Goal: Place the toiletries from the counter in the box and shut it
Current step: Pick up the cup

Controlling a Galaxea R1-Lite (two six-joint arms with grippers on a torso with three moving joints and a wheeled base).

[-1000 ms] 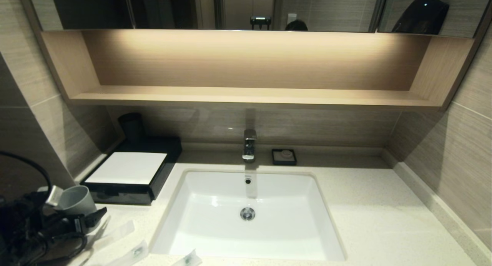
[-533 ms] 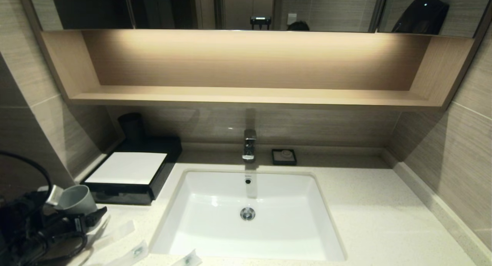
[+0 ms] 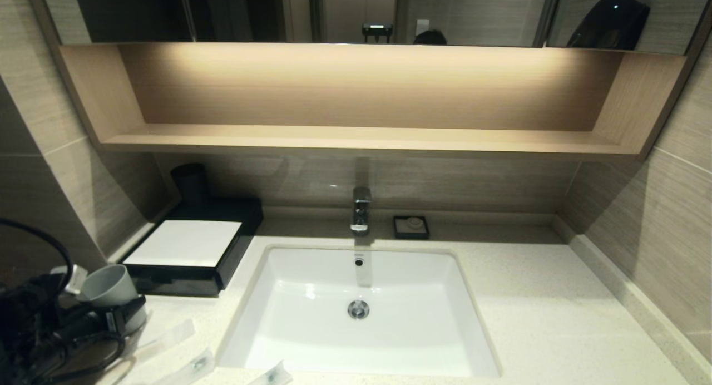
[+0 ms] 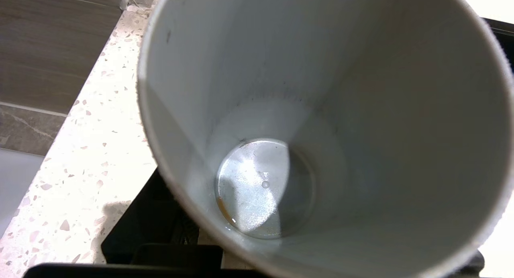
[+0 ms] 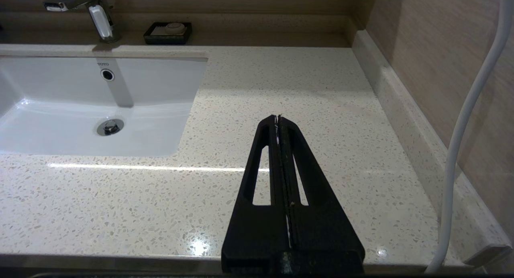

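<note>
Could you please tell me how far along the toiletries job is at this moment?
Done: nothing visible; the box looks shut. In hand: the left gripper is at a grey cup in front of the box. Left: three packets lie on the counter, to be boxed. The right gripper is parked shut over the counter.

Left gripper fingertips hidden by grey cup; near toiletries cut off at frame edge

Grey-brown tiled walls surround a warmly lit wooden niche shelf beneath mirrored cabinets
</note>
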